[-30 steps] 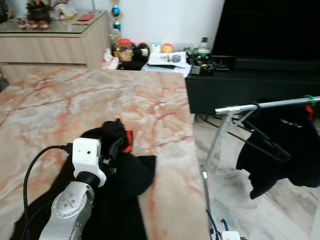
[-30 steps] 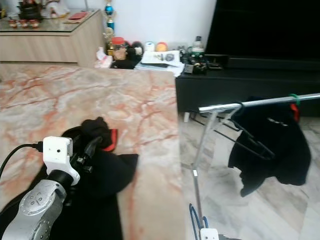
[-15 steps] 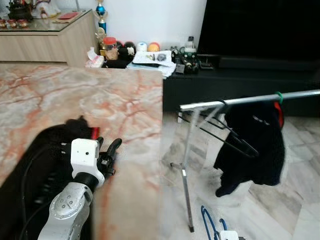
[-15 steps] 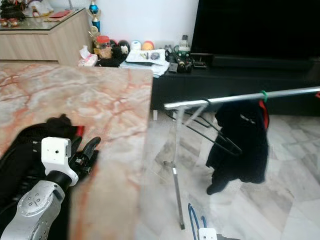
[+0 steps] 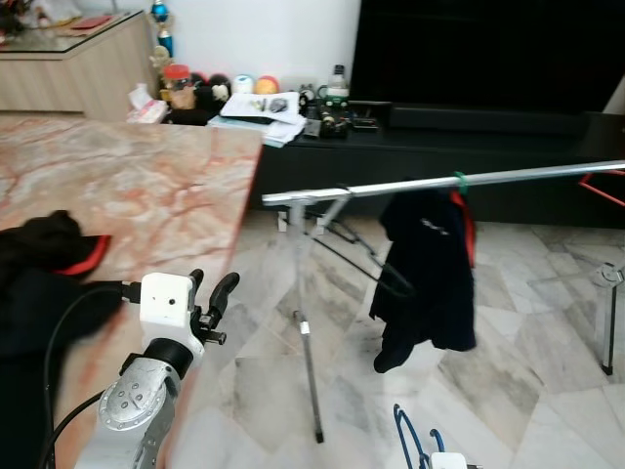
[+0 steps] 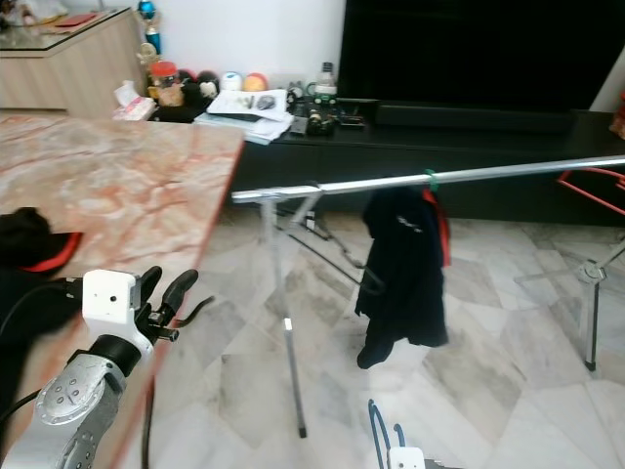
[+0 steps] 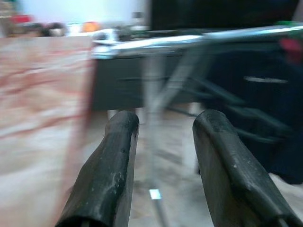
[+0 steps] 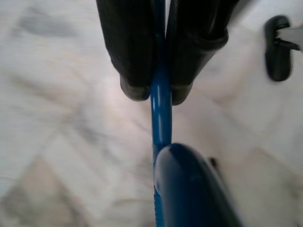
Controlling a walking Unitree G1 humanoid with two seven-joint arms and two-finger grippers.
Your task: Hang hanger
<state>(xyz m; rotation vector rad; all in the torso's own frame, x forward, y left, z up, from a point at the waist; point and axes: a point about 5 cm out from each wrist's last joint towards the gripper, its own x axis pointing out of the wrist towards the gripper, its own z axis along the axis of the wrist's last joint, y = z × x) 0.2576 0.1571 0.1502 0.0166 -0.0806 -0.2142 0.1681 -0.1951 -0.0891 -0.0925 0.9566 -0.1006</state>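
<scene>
My right gripper [image 8: 158,97] is shut on a blue hanger [image 8: 161,127], whose blue loops [image 5: 408,438] poke up low in the eye views. A silver clothes rail [image 5: 459,182] crosses the room ahead on thin legs. A black garment [image 5: 427,283] hangs from it on a hanger with a green hook [image 5: 459,179]. My left gripper [image 5: 210,288] is raised at the lower left, open and empty, near the marble table's edge. In the left wrist view its black fingers [image 7: 113,170] point toward the rail.
A pink marble table [image 5: 137,186] stands on the left with black clothes [image 5: 39,283] piled on it. A black TV cabinet [image 5: 469,156] with bottles and papers runs along the back wall. Pale marble floor [image 5: 527,391] lies under the rail.
The camera has turned to the right: the table slid left and the rail with the black garment moved toward the centre. Both grippers keep their states.
</scene>
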